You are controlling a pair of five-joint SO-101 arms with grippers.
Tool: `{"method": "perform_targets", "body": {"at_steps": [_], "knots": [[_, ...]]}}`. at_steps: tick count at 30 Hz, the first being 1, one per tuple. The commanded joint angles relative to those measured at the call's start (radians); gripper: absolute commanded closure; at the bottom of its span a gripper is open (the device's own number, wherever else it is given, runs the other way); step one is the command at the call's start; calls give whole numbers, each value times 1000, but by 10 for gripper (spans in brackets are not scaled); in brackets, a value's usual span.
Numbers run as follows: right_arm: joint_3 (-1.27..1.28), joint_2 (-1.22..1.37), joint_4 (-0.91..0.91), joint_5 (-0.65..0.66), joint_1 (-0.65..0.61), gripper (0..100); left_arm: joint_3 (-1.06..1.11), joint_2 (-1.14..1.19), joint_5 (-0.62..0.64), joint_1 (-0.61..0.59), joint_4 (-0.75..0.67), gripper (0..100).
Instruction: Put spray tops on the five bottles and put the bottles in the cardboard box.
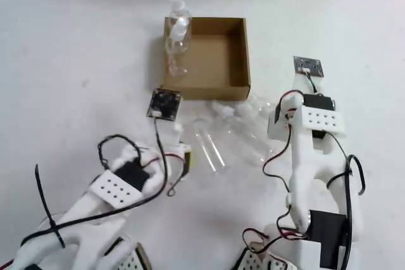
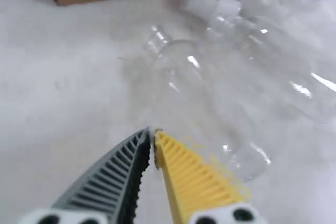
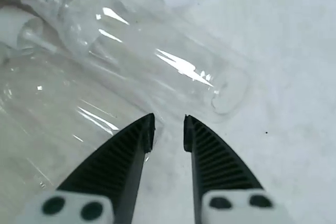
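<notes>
The cardboard box [image 1: 205, 90] sat on the white surface [image 1: 76, 61], with two capped bottles [image 1: 180, 31] standing inside against its wall on the left arm's side. Just outside the box's near wall, several clear bottles [image 1: 231, 132] lay on their sides. The left hand [image 2: 153, 132] was beside one of them, fingers pressed together and empty. The right hand [image 3: 168, 121] hung over others, fingers slightly apart.
</notes>
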Motion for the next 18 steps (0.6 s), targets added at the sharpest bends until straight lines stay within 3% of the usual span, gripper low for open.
{"method": "perform_targets", "body": {"at_steps": [1, 5, 11, 18], "knots": [[-6, -45, -12, 20, 7, 929, -114, -39, 87, 74, -5, 972], [-6, -45, -13, 21, 7, 929, -155, -38, 163, 85, -5, 964], [-6, -45, -13, 21, 7, 929, -167, -36, 282, 85, -5, 797], [-6, -44, -13, 23, 7, 929, -224, 54, 330, 76, -3, 819]]}}
